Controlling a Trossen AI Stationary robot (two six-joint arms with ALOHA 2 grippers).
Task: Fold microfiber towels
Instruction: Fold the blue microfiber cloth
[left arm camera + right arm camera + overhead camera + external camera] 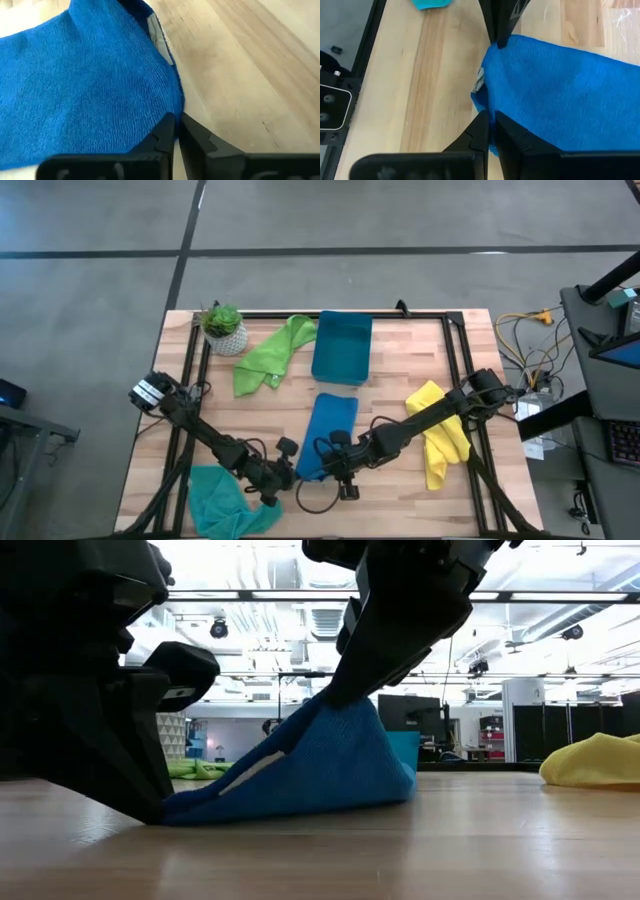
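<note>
Currently, both arms are working the near end of the blue towel [328, 432].

Blue towel: lying mid-bench, long axis running near to far, its far end close to the teal-blue bin [342, 347]; the near end is lifting off the wood into a tent shape in the low view.

Left gripper [283, 473]: sitting at the towel's near-left corner, low against the bench; jaws closed narrow, pinching the corner edge by the white label [161, 36].

Right gripper [338, 463]: holding the near edge just right of the left one, higher up, forming the peak of the tent; jaws clamped tight on a fold of blue cloth.

Key relation: the rest of the towel is stretching away toward the far side from both jaws, so my guess is the held near edge is meant to travel far, along the long axis, to halve the cloth. Both arms are about equally near; the left is lower.

Other towels: lime green towel [268, 354] far left; yellow towel [441, 432] right; teal towel [221, 500] near left, bunched.

Surface: pale wood-plank bench [400, 360], black rail frame, small potted plant [224, 326] at far left corner.

Room: grey floor, bright ceiling lights, cables and equipment to the right.
</note>
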